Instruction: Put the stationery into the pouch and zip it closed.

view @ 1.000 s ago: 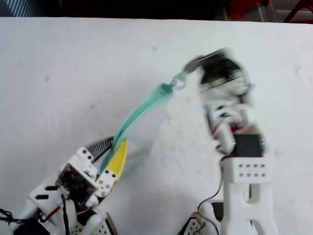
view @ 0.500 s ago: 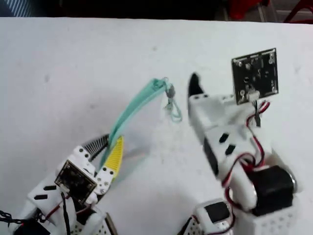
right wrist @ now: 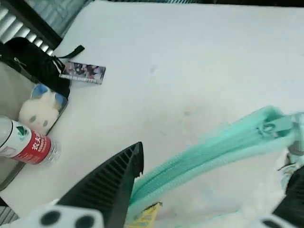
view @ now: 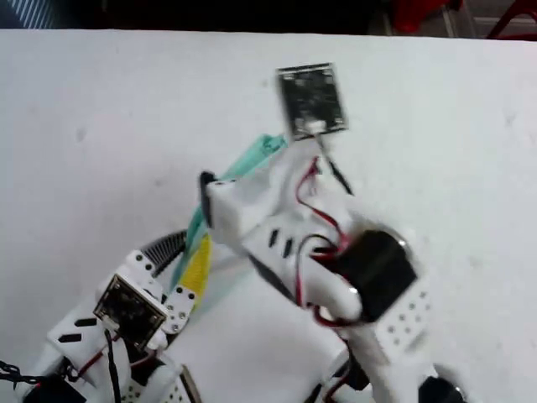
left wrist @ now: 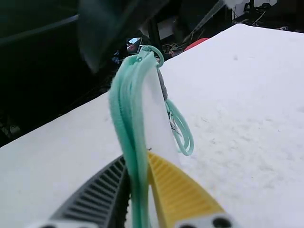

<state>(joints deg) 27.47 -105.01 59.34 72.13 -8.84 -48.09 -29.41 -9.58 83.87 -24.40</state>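
Observation:
A teal pouch stands on edge above the white table, its near end clamped between the grey and yellow fingers of my left gripper. In the left wrist view the pouch rises from the left gripper, and its teal zip cord hangs loose at the far end. My right arm leans across the pouch's middle. The right gripper is open, with the pouch running between its black finger and the other finger; the zip slider is at the pouch's end.
The right arm's camera board juts out over the table's middle. At the table's left edge are a black bag, a plush toy and a bottle. A small card lies near that edge.
The right gripper was at the zip cord a second ago; it has come off it and swung left over the pouch. The pouch's far end has sagged back. The left arm held still.

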